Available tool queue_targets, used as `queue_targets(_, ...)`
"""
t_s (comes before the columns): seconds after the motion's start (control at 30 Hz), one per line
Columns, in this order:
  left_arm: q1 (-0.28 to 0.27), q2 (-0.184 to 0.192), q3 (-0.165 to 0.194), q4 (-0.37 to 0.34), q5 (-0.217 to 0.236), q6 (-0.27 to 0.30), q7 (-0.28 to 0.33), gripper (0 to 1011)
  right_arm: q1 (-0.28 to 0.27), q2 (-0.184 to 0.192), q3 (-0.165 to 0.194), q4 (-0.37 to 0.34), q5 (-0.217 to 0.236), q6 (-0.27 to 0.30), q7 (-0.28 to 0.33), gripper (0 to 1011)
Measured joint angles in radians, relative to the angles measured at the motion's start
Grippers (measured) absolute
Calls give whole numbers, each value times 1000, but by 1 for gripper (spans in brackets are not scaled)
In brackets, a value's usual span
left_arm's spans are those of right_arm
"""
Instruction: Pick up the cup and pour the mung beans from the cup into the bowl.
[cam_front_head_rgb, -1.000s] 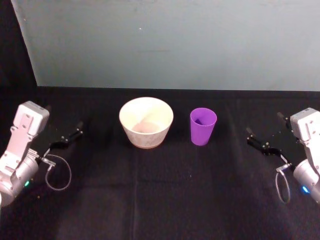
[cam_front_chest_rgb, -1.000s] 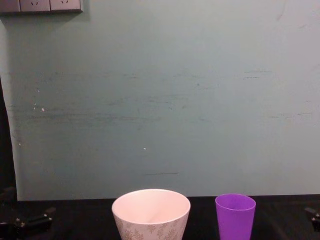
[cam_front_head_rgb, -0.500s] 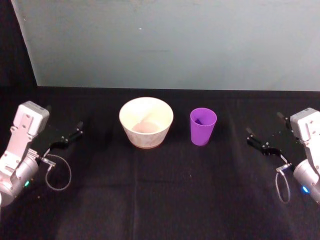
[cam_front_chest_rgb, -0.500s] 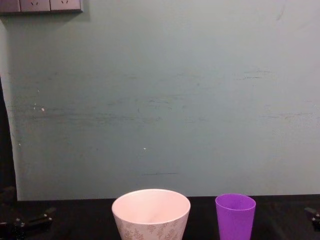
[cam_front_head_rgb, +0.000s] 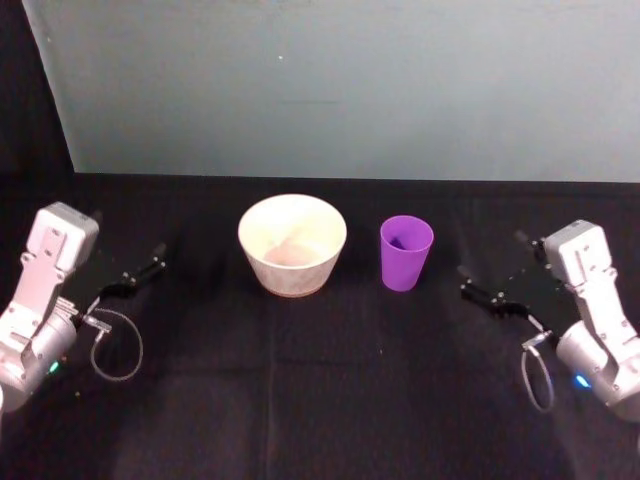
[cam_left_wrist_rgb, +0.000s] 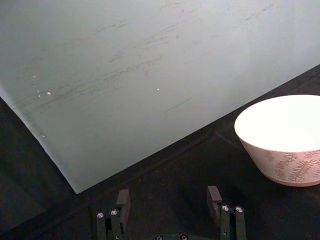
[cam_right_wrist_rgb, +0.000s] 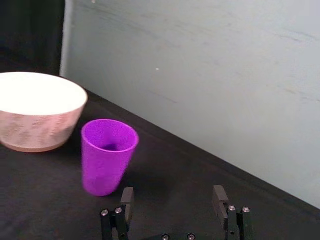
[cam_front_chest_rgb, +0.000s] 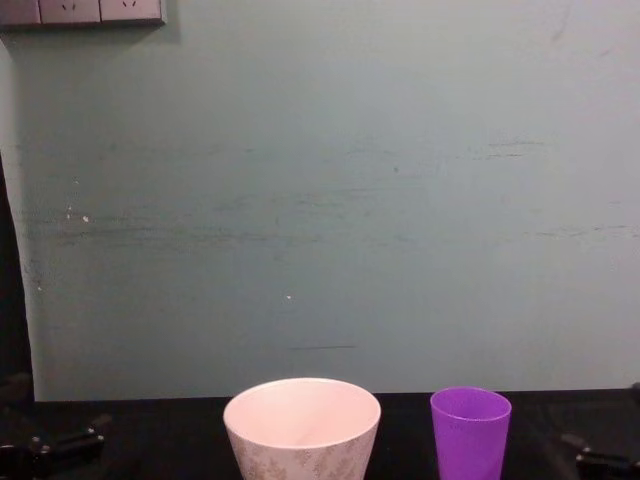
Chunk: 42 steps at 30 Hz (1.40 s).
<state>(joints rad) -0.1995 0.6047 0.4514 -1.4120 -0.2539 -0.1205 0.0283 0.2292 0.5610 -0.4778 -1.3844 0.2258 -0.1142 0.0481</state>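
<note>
Cup (cam_front_head_rgb: 406, 252) stands upright on the black tablecloth (cam_front_head_rgb: 300, 400), mouth up, just to the right of the bowl (cam_front_head_rgb: 292, 243). We note a narrow gap between the two, no contact. Both sit near the middle of the table, toward the pale blue-green wall (cam_front_head_rgb: 350, 90) behind. Cup is purple, tapered, narrower than the bowl; in the chest view its rim sits a shade lower than the bowl's. Inside the cup we see only a dark patch low down and cannot tell what it is. Bowl is upright, white, with a leaf pattern on the outer wall and a pale, plain inside.

Right gripper (cam_front_head_rgb: 485, 295): low over the cloth to the right of the cup, near it but apart, pointing toward it. In the right wrist view its two dark fingers (cam_right_wrist_rgb: 127, 197) stand spread wide with nothing between them. The cup lies ahead of them, the bowl beyond the cup.

Left gripper (cam_front_head_rgb: 135, 275): low at the left side of the table, well apart from the bowl, pointing inward. In the left wrist view we see its fingers (cam_left_wrist_rgb: 122, 199) likewise spread, holding nothing, with the bowl ahead and off to one side.

A cable loop (cam_front_head_rgb: 115, 345) hangs below the left wrist
</note>
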Motion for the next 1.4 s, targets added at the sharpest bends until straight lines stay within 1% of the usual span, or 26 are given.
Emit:
queue_targets(0.17, 0, 0, 0, 0, 0, 0, 0, 1011, 17, -28, -12, 24, -3, -5, 40, 1003)
queue_targets(0.27, 0, 0, 0, 0, 0, 0, 0, 1011, 32, -53, -20, 51, -1, -12, 73, 1003)
queue_targets(0.37, 0, 0, 0, 0, 0, 0, 0, 1011, 41, -70, -23, 68, 3, -20, 92, 1003)
queue_targets(0.47, 0, 0, 0, 0, 0, 0, 0, 1011, 56, -97, -22, 102, 21, -38, 131, 1003)
queue_targets(0.57, 0, 0, 0, 0, 0, 0, 0, 1011, 63, -115, -18, 124, 38, -49, 155, 1003)
queue_targets(0.6, 0, 0, 0, 0, 0, 0, 0, 1011, 68, -126, -12, 139, 54, -56, 174, 1003)
queue_targets(0.63, 0, 0, 0, 0, 0, 0, 0, 1011, 68, -126, -12, 139, 54, -56, 174, 1003)
queue_targets(0.7, 0, 0, 0, 0, 0, 0, 0, 1011, 77, -145, 0, 166, 83, -69, 209, 1003)
queue_targets(0.83, 0, 0, 0, 0, 0, 0, 0, 1011, 94, -165, 6, 199, 97, -75, 238, 1003)
queue_targets(0.93, 0, 0, 0, 0, 0, 0, 0, 1011, 113, -179, 7, 225, 97, -76, 252, 1003)
queue_targets(1.03, 0, 0, 0, 0, 0, 0, 0, 1011, 150, -200, 0, 274, 85, -77, 277, 1003)
queue_targets(1.23, 0, 0, 0, 0, 0, 0, 0, 1011, 196, -229, -5, 339, 71, -76, 308, 1003)
queue_targets(1.27, 0, 0, 0, 0, 0, 0, 0, 1011, 208, -238, -5, 359, 69, -76, 317, 1003)
queue_targets(1.4, 0, 0, 0, 0, 0, 0, 0, 1011, 228, -258, -2, 399, 65, -79, 331, 1003)
